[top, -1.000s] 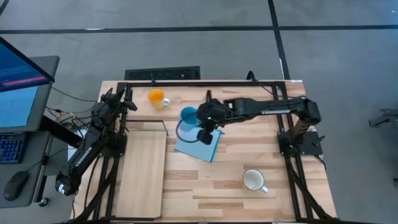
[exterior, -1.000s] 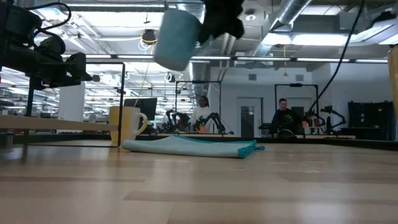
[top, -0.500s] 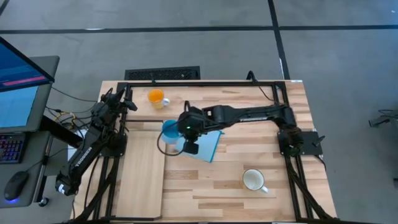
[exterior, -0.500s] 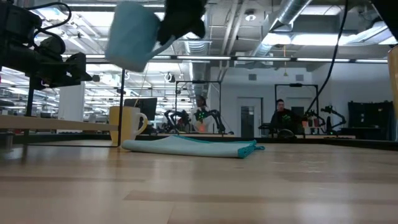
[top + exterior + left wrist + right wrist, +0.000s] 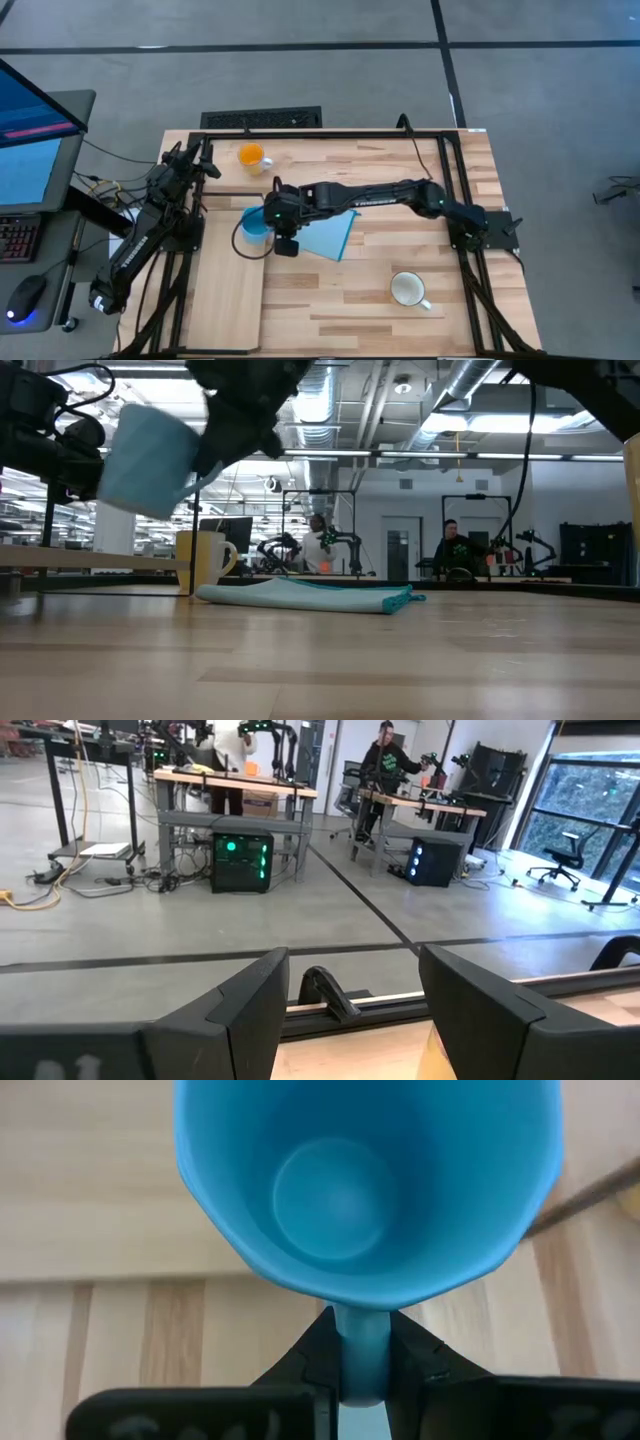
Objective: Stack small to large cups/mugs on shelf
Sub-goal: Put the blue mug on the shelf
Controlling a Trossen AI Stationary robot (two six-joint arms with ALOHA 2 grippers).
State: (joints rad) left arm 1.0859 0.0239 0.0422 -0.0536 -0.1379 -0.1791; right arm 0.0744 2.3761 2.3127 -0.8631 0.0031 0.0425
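The pale shelf [image 5: 228, 272] lies in the lower left of the high view, and over its upper right corner hangs the light blue mug [image 5: 254, 222], tilted and clear of the wood in the low view. The right gripper [image 5: 271, 224], reaching across from the frame's right, has its fingers [image 5: 420, 1362] nearly pressed together, pinching the mug's handle. The left gripper [image 5: 204, 165] waits at the upper left with its fingers [image 5: 225, 1020] half open and empty; the white mug [image 5: 407, 290] sits lower right, the orange mug [image 5: 251, 156] upper left.
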